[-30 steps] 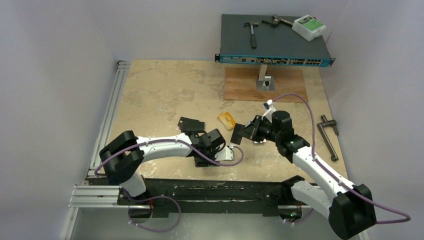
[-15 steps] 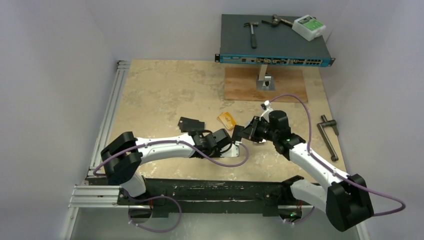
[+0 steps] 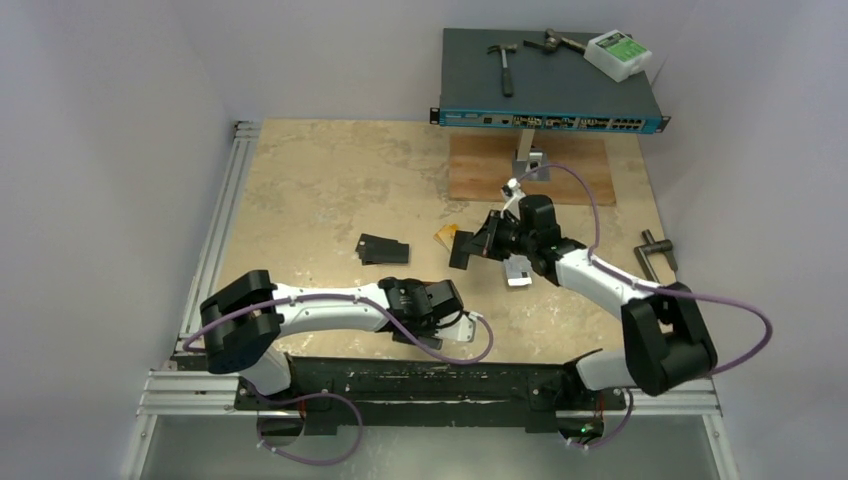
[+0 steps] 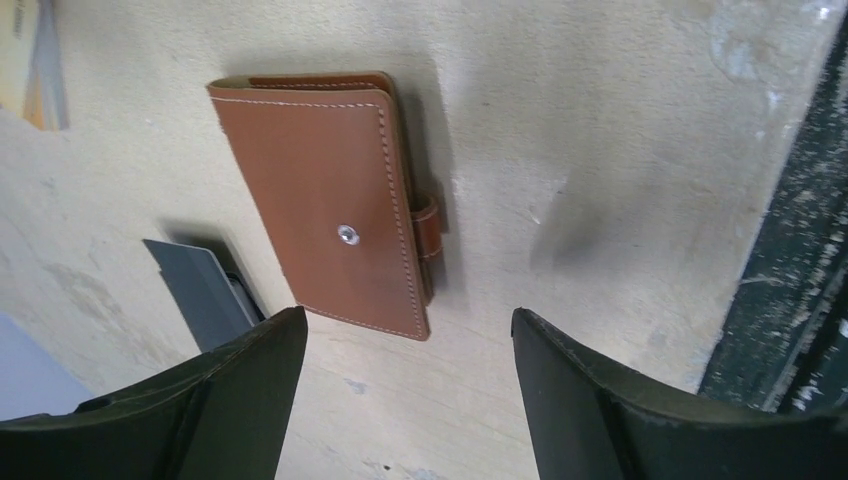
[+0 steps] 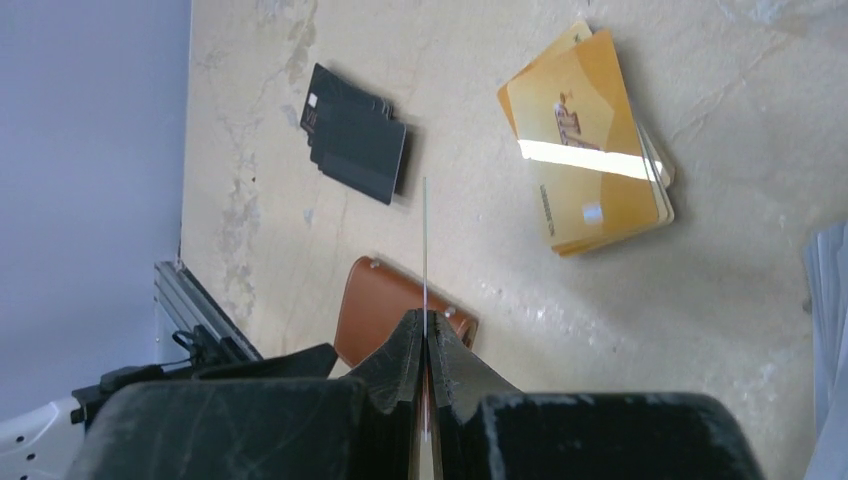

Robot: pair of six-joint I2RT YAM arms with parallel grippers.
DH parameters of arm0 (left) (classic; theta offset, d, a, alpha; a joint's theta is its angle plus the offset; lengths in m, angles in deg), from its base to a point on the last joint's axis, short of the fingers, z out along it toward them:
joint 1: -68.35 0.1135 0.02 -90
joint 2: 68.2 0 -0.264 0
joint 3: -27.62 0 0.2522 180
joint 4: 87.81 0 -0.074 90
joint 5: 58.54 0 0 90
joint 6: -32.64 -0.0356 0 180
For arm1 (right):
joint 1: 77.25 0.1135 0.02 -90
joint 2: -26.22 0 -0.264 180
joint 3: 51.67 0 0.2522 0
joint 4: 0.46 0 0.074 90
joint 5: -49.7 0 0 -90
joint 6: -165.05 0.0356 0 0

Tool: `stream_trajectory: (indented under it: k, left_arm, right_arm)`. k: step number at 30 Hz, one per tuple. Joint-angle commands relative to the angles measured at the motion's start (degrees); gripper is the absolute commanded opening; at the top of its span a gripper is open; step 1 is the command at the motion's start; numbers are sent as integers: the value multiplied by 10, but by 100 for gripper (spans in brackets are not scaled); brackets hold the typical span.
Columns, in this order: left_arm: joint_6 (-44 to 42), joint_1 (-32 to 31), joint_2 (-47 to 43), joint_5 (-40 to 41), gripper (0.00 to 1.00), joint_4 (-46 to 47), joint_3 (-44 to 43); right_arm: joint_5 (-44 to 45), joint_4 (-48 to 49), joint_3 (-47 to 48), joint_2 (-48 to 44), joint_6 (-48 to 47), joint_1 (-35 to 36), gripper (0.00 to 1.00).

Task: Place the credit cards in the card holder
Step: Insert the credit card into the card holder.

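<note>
Beige stone table (image 3: 320,180), pale lilac walls (image 3: 100,150)

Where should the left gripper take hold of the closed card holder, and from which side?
Likely across its two long edges, coming straight down. The card holder lies flat and closed, so only its edges offer purchase, and its narrow width looks to fit the open left gripper. Grip toward one end, clear of the snap tab on one long edge.

Beige table (image 3: 320,190) — closed brown card holder (image 4: 330,200), black cards (image 3: 383,249) stacked, gold cards (image 5: 590,150) stacked, wooden board (image 3: 480,170)
</note>
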Motion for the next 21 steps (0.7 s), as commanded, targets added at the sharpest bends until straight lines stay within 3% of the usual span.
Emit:
stream_trajectory:
  k: [1, 7, 17, 21]
  left_arm:
    - [-43, 6, 0, 45, 73, 59, 2]
    - [-66, 35, 8, 39, 66, 58, 5]
    - [-64, 41, -3, -40, 66, 11, 4]
    - [-76, 44, 5, -32, 66, 32, 7]
  right_arm:
    - [-24, 61, 56, 57, -15, 6, 0]
    - [-7, 70, 101, 126, -29, 51, 0]
    - [28, 76, 142, 215, -47, 96, 0]
    - [32, 74, 140, 222, -53, 102, 0]
